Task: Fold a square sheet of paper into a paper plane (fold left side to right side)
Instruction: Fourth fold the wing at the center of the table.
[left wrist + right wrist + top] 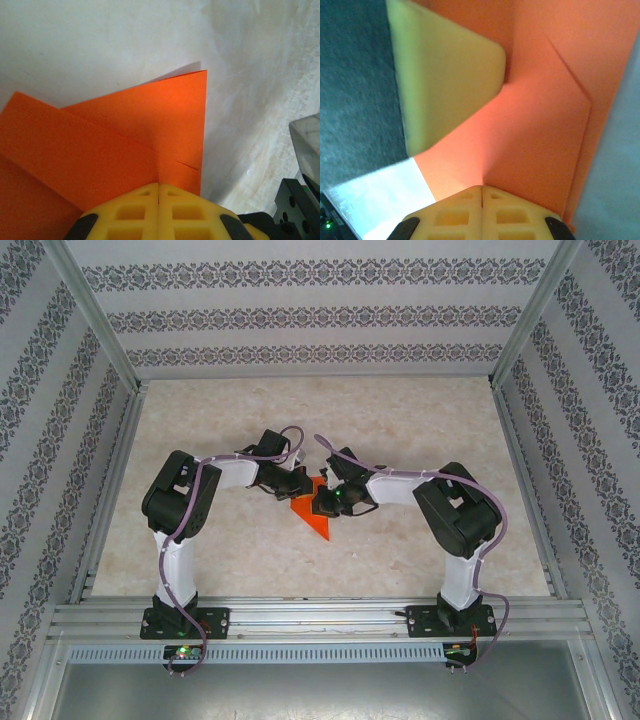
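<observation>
Top external view: the left gripper and right gripper meet over the folded orange-red sheet of paper and hide its far part. Both have their fingers pressed together, but it is unclear whether either pinches a layer. The sheet's exposed corner points out from under them toward the arm bases, and its long axis runs the same way. In the right wrist view a blurred yellow finger covers part of the sheet.
</observation>
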